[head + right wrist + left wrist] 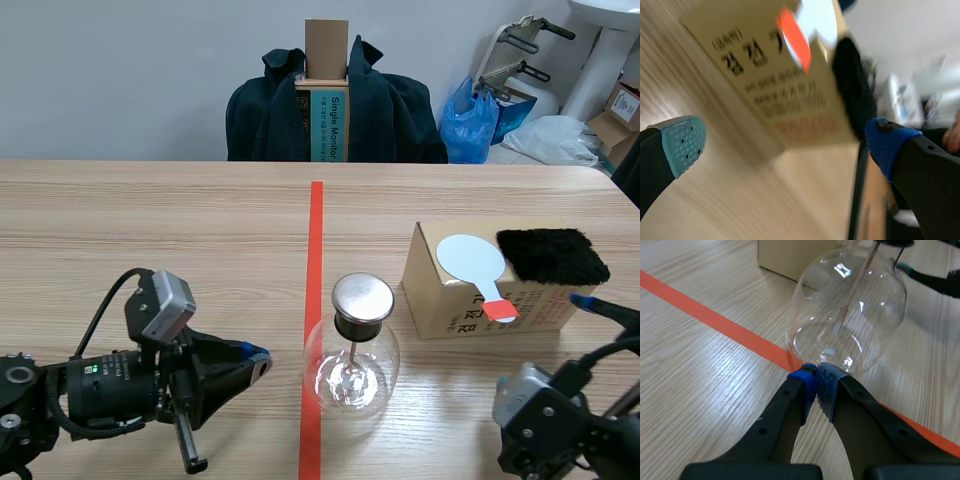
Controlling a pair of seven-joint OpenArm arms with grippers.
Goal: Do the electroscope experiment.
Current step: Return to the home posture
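Pale wood-grain table (150,220) fills most of the scene view, with a jacket-draped chair (270,110) behind it at the upper centre and an orange-red tape line (315,260) running down the middle. The electroscope (352,365), a clear glass flask with a metal cap (362,297), stands at the lower centre just right of that line. In the left wrist view we can see its thin rod (842,315) hanging straight inside. The left gripper (815,377) has its pads pressed together on nothing, with the tips in the air a little left of the flask. They do not touch the glass. At the right of the scene view sits a cardboard box (450,315) carrying a white paddle (473,260), whose orange-red handle (500,309) overhangs the front edge, and beside it lies a black fur pad (552,255). The right gripper (786,144) is spread wide and low in front of the box, holding nothing, with the printed box face ahead between its fingers. We judge the step in hand to be fetching the charging tools. To do it well we should raise the right gripper to the box top and take the paddle by its overhanging handle, not by the white disc. We should also close gently, so the box does not slide. The left tips are best kept clear of the flask, since a nudge there could tip the glass or shake the rod.
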